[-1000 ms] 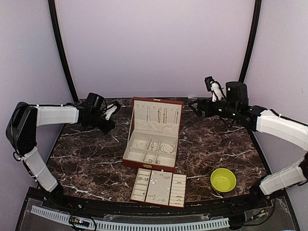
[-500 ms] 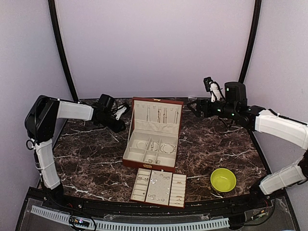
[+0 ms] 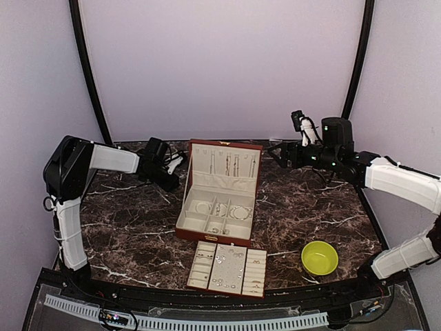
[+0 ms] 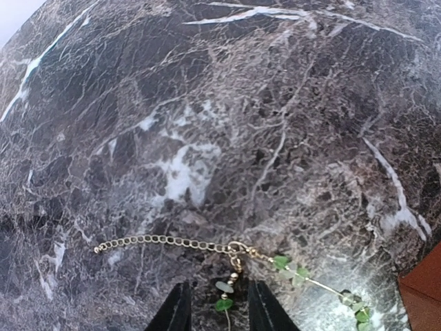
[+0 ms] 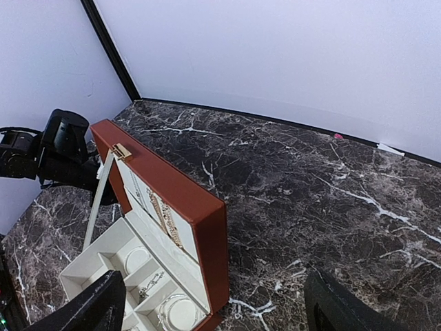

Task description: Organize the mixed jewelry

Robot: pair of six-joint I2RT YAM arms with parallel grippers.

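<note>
Beaded gold chain [image 4: 165, 241] on veined marble [image 4: 207, 103] between slightly parted left fingers [image 4: 178, 312]; right fingers [image 5: 89, 307] wide, empty.

Layout of the work surface. The box [image 3: 212, 238] is set at the centre of the table [image 3: 124, 227], with its lid [image 3: 224, 146] raised at the far side. The compartment tray [image 3: 224, 292] is laid directly before the box, by the near edge, and small jewelry pieces [image 3: 227, 265] are held in its middle compartment. The bowl [image 3: 320, 257] is placed to the right of the tray, well apart. A chain [image 4: 165, 241] is laid on the table left of the box, beneath the left gripper [image 4: 220, 307]. The right gripper [image 3: 275, 153] is held just right of the lid.
</note>
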